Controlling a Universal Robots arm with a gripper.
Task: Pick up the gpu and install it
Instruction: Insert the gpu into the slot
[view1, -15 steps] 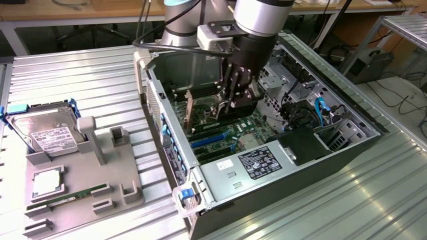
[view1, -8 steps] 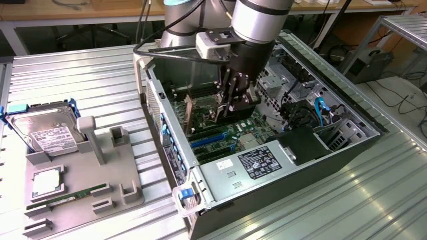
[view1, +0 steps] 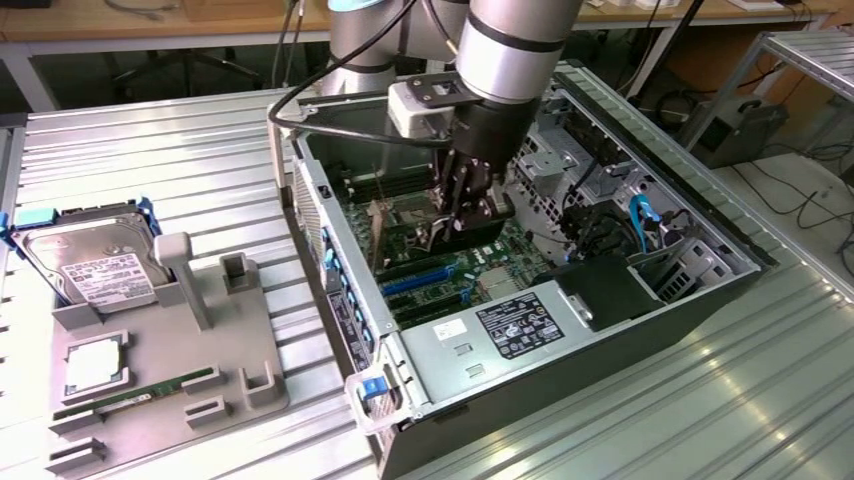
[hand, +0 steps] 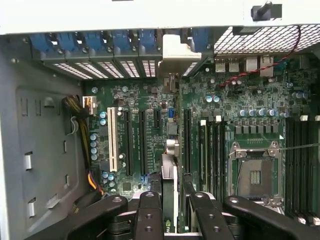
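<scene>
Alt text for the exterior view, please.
A robot arm reaches into an open computer case, jaws closed on the gpu over the motherboard. A hard drive sits in a grey holder at the exterior view's left.

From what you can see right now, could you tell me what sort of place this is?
Probably a robotics lab or workshop set up for PC assembly: an open computer case lies on a ribbed metal table, a grey fixture beside it holds a hard drive, and wooden workbenches stand behind.

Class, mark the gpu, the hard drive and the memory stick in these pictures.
gpu (view1: 473, 228): exterior view, dark card body.
hard drive (view1: 96, 268): exterior view, white label.
memory stick (view1: 136, 392): exterior view, green board.
</scene>
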